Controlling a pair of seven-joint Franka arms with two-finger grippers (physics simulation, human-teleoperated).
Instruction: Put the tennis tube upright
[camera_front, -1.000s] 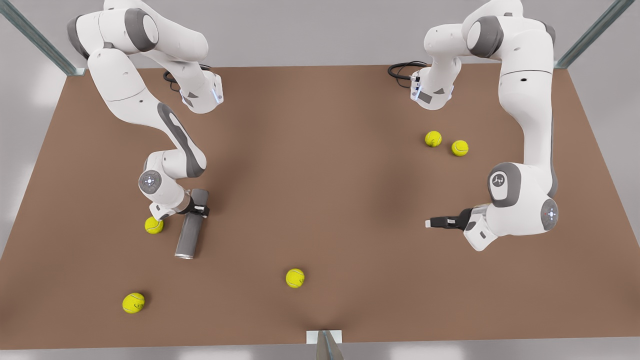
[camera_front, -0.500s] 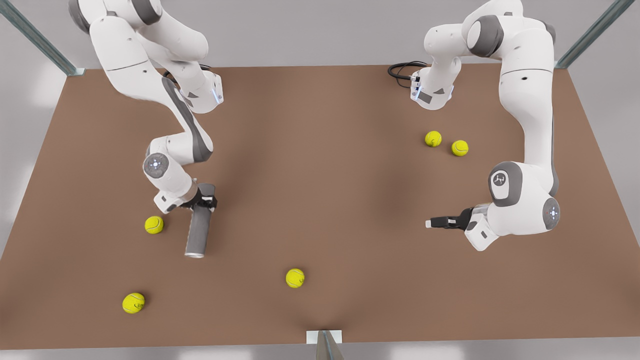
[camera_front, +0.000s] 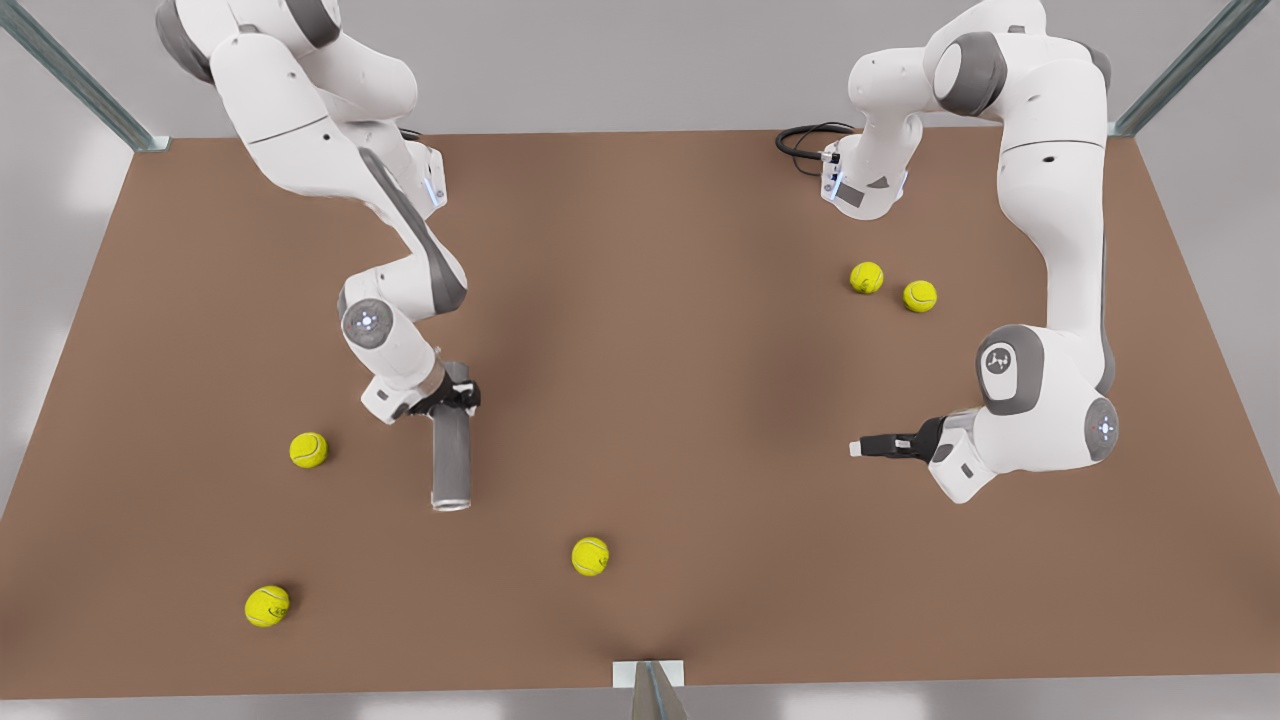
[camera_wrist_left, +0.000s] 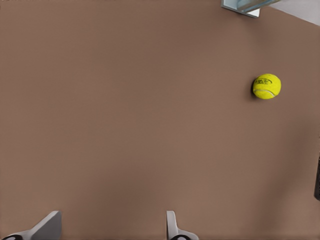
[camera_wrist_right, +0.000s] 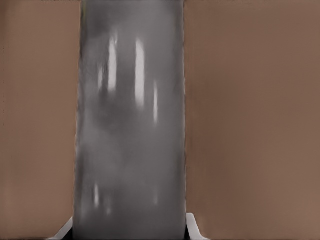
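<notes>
Because my right gripper (camera_front: 458, 396) pinches the tennis tube (camera_front: 451, 455) near its plain end, the stiff, slick (probably light) cylinder may swing; my left gripper (camera_front: 868, 447) waits spread apart.

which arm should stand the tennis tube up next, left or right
The right. Its hand is already shut on the tennis tube, near the end away from the silvery rim. The left hand waits open, far across the table.

I see the grey tennis tube (camera_front: 451, 455) held up off the brown table (camera_front: 700, 400), silvery rim toward its near edge.
</notes>
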